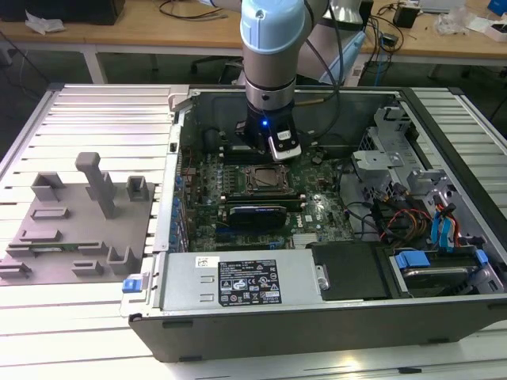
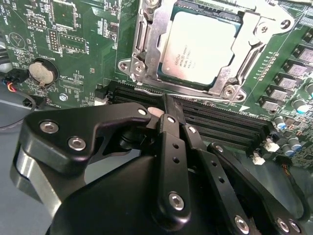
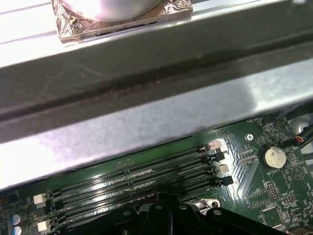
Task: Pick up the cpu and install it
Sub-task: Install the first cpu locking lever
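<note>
The cpu (image 2: 198, 46) shows its silvery-white top in the second wrist view. It lies flat inside the metal socket frame (image 2: 146, 44) on the green motherboard (image 2: 78, 34). My gripper (image 2: 166, 105) is shut with nothing in it, and it hovers over the black memory slots (image 2: 220, 125) just beside the socket. In the exterior view the gripper (image 1: 265, 149) hangs inside the open computer case, right behind the socket (image 1: 264, 179). In the first wrist view the gripper (image 3: 164, 208) points at the memory slots (image 3: 146, 171) near the case wall.
The grey case wall (image 3: 146, 112) runs close behind the slots. A coin battery (image 2: 42, 72) sits off to the side. The power supply (image 1: 245, 281), drive cage (image 1: 388, 150) and cables (image 1: 396, 222) fill the case. Grey fixture blocks (image 1: 79, 214) stand at the exterior view's left.
</note>
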Controlling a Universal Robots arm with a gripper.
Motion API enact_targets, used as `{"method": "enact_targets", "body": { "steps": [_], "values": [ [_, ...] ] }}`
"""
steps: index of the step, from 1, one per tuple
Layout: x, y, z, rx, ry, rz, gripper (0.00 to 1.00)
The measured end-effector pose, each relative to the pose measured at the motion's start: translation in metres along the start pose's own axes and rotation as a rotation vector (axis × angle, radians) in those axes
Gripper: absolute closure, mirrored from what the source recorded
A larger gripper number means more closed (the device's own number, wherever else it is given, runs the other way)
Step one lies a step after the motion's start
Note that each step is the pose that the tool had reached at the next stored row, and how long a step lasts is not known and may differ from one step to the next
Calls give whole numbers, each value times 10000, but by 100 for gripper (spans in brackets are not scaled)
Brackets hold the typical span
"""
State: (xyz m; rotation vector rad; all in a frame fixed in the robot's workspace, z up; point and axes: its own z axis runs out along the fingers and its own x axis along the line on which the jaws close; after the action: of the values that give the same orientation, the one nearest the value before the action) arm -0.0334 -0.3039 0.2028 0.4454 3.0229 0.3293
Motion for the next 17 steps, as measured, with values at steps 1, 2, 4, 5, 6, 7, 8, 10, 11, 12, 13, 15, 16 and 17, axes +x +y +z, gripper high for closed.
{"method": "enact_targets", "body": {
  "steps": [1,2,4,5,6,7,8,10,11,12,13,15,16,17],
  "values": [
    [0,-2,4,4,0,0,89],
    [0,-2,8,6,-1,0,89],
    [0,-4,14,10,-2,-1,89],
    [0,-5,16,13,-3,-2,89],
    [0,-6,18,19,-3,-1,89],
    [0,-7,21,22,-5,-3,89],
    [0,-8,22,26,-5,-3,89],
    [-1,-12,25,38,-10,-3,89],
    [-2,-16,25,44,-12,-5,89],
    [-4,-22,25,49,-14,-5,89],
    [-5,-25,25,50,-15,-6,89],
    [-5,-27,31,53,-15,-5,89],
    [-8,-26,32,51,-13,-7,89],
    [-22,-22,34,51,-14,-5,89]
  ]
}}
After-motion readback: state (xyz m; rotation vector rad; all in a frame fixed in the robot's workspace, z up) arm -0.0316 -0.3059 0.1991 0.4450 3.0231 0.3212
